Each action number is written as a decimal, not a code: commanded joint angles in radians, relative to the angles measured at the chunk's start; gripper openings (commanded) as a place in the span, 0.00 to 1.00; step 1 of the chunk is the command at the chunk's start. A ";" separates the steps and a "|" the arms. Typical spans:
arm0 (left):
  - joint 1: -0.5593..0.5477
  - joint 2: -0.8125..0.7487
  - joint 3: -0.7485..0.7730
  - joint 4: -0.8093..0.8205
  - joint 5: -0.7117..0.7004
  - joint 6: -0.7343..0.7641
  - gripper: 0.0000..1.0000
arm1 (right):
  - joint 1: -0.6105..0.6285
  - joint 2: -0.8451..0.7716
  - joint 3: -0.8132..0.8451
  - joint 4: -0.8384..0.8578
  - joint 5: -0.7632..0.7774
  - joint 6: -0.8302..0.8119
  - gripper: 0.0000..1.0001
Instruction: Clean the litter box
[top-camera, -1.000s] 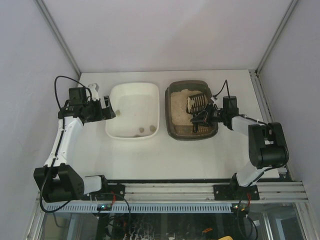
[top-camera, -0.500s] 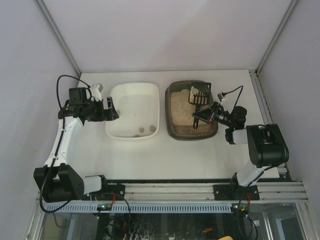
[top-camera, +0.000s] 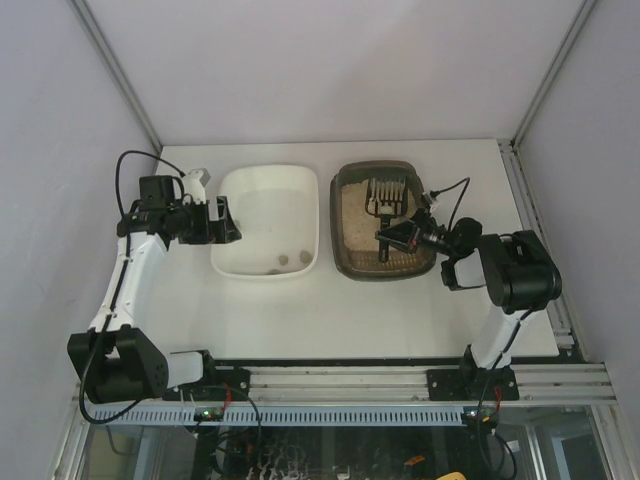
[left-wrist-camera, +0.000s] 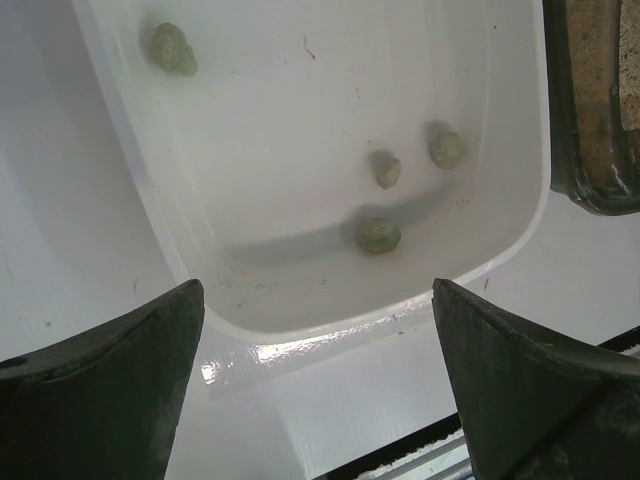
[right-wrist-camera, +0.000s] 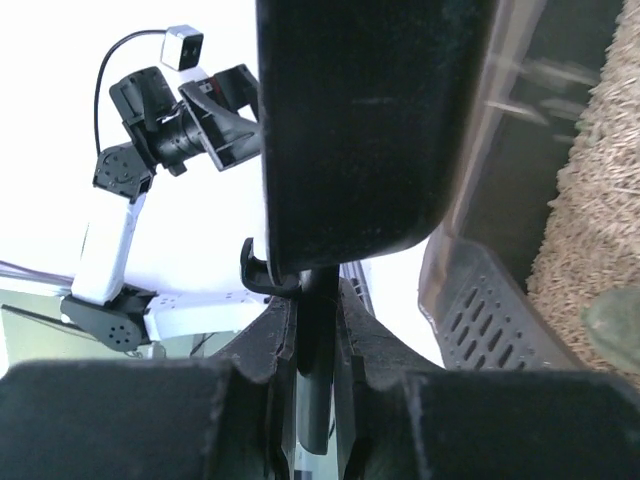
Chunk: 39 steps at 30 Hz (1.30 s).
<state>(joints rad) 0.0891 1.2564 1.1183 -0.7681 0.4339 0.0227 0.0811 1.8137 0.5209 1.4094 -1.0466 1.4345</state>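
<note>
light: bright, diffuse, cast from above | shadows: soft | glare: seen on white tray (left-wrist-camera: 300, 340) rim | blur: right-wrist foreground defocused

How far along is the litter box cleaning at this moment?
Done: four greenish clumps already lie in the white tray. In hand: the right gripper, jaws shut on the scoop handle, holds it over the litter box. Left: at least one greenish lump sits in the litter, so more scooping seems needed. The left gripper hangs open beside the white tray.
</note>
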 joint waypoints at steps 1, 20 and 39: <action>-0.007 0.001 -0.008 0.002 0.040 0.029 1.00 | -0.012 -0.016 0.008 0.094 0.054 0.060 0.00; -0.006 0.001 0.000 -0.025 0.086 0.051 1.00 | 0.120 0.098 0.102 0.092 0.073 0.208 0.00; -0.016 0.015 -0.005 -0.028 0.094 0.051 1.00 | 0.065 0.115 0.094 0.090 0.044 0.253 0.00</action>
<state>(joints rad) 0.0860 1.2655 1.1183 -0.7982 0.5049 0.0566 0.1375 1.9266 0.5957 1.4376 -0.9997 1.6680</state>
